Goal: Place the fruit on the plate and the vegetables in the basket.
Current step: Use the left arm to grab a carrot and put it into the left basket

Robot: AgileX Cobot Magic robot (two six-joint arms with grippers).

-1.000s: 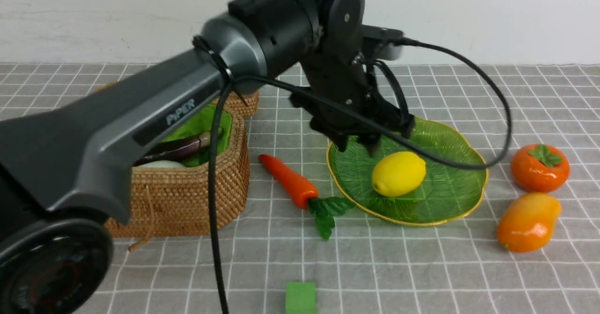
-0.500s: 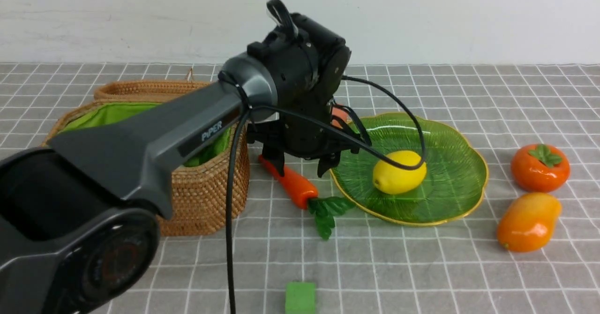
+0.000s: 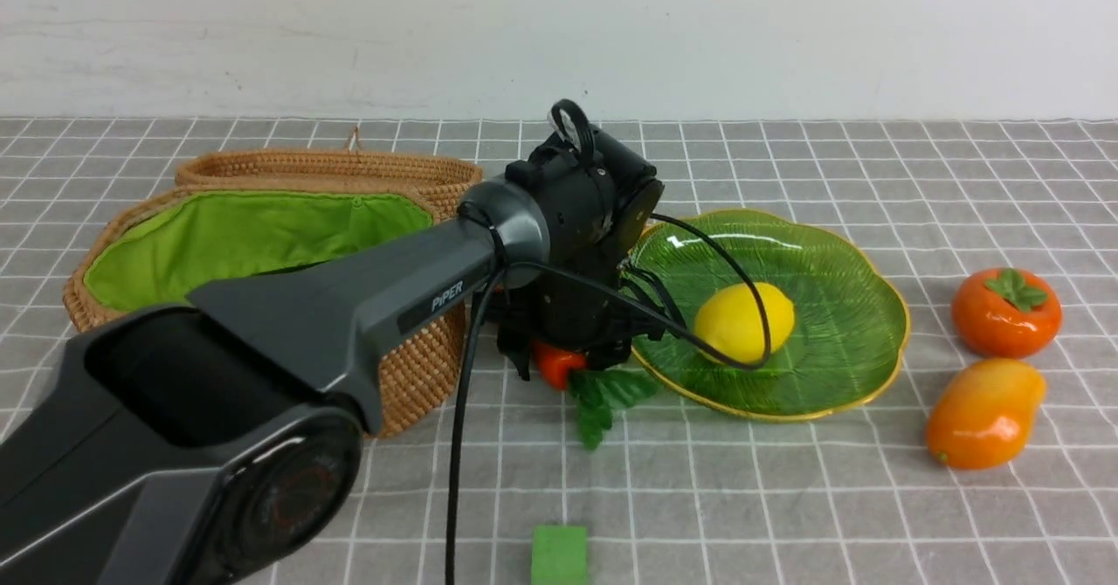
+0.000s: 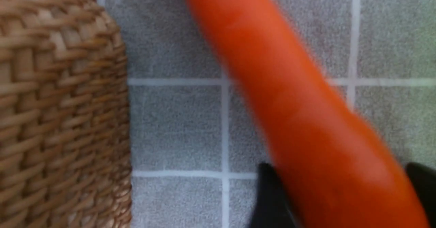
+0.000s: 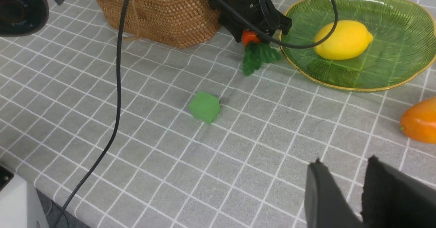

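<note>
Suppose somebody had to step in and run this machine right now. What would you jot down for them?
Left fingers: down astride the carrot, between basket and plate; grip unclear.
Right fingers: slightly apart, empty.
Done: lemon on the plate.
To do: carrot into the basket; persimmon and mango, on the cloth right of the plate, onto it.
The basket's inside is partly hidden.

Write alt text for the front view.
The left gripper straddles a carrot lying between a basket and a green plate holding a lemon. A persimmon and mango sit right of the plate; a green cube lies nearest the camera.
</note>
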